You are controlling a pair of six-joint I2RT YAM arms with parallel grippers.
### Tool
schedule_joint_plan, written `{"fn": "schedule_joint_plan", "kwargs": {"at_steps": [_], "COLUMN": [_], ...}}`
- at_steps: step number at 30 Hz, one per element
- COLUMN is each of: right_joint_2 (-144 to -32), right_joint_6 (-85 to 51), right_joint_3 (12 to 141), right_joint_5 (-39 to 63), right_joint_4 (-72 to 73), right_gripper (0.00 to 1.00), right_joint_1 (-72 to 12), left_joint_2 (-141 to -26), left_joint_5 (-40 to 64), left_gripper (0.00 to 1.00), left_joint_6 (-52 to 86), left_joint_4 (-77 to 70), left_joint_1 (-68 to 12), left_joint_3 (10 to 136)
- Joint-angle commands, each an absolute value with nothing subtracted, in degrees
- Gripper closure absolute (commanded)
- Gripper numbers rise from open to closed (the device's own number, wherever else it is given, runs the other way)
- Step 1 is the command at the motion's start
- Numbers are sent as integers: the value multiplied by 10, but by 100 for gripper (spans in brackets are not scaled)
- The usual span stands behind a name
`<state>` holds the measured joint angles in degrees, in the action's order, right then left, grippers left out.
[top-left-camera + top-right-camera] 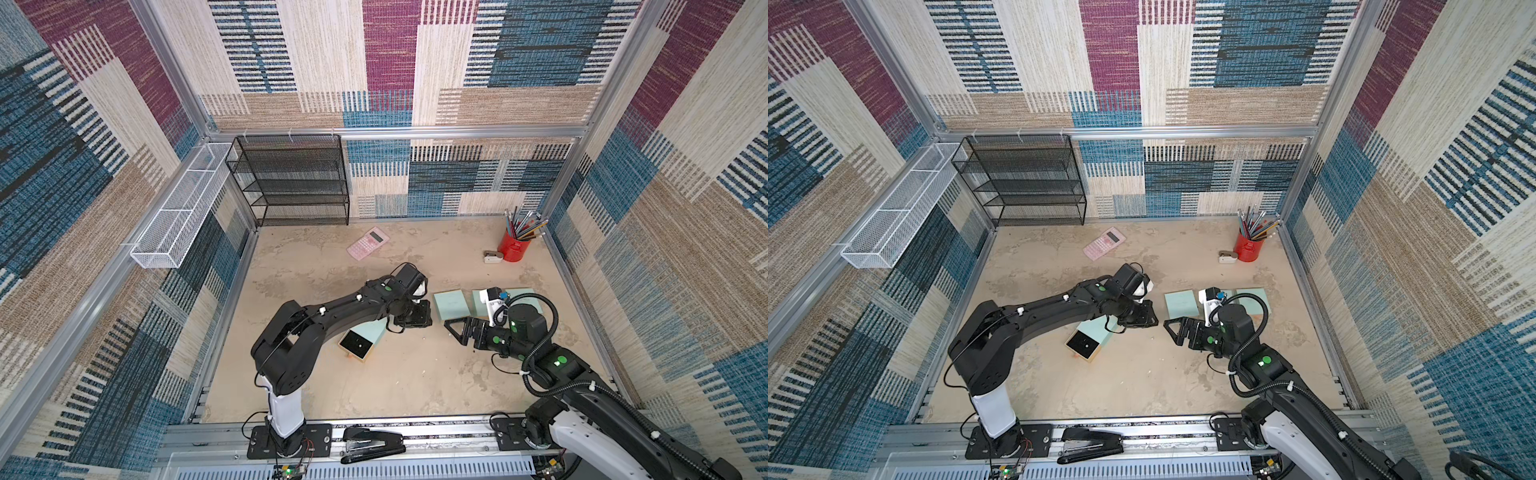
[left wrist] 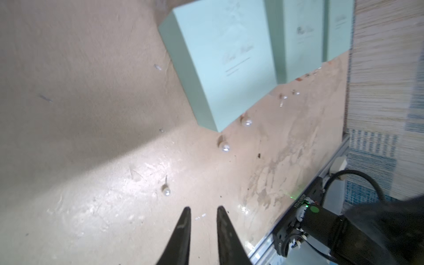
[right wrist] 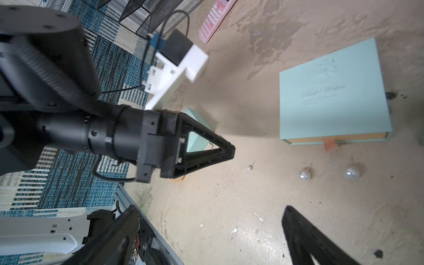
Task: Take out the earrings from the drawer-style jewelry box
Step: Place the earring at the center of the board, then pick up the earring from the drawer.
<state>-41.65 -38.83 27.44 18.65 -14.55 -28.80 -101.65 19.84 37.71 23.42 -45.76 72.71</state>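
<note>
Pearly white round earrings [image 2: 225, 146] lie loose beside a mint box [image 2: 229, 57]; left pincer [image 2: 204, 207] slightly parted, right pincer [image 3: 210, 207] spread wide.

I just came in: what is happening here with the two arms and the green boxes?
Two robot arms are unloading a drawer-style jewelry box. Its drawer is pulled out beside the left arm, a pale speck inside it. Three pearl earrings lie loose on the surface beside a closed box. The left claw is near them, slightly open and empty; the right claw is wide open, holding nothing.
</note>
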Motion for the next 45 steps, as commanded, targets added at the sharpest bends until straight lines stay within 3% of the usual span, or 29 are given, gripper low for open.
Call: {"fn": "schedule_joint_plan", "kwargs": {"at_steps": [1, 7, 13, 17, 29, 45], "right_joint_2": [-423, -457, -534, -554, -526, -537], "right_joint_6": [-373, -351, -361, -372, -390, -392], "right_joint_3": [294, 326, 337, 334, 325, 310], "right_joint_5": [155, 138, 132, 148, 142, 146], "right_joint_4": [-152, -134, -62, -29, -57, -41], "right_gripper": [1, 1, 1, 1, 1, 1], "right_joint_1": [-288, -328, -405, -408, -410, -409], "left_joint_2": [-954, -777, -668, -694, -803, -856], "left_joint_5": [173, 64, 37, 60, 37, 18], "left_gripper": [76, 68, 67, 71, 76, 78], "left_joint_6": [376, 361, 339, 329, 316, 314], "left_joint_4": [264, 329, 395, 406, 371, 351], "left_joint_1": [-457, -442, -391, -355, -353, -353], "left_joint_3": [694, 576, 493, 470, 482, 485]}}
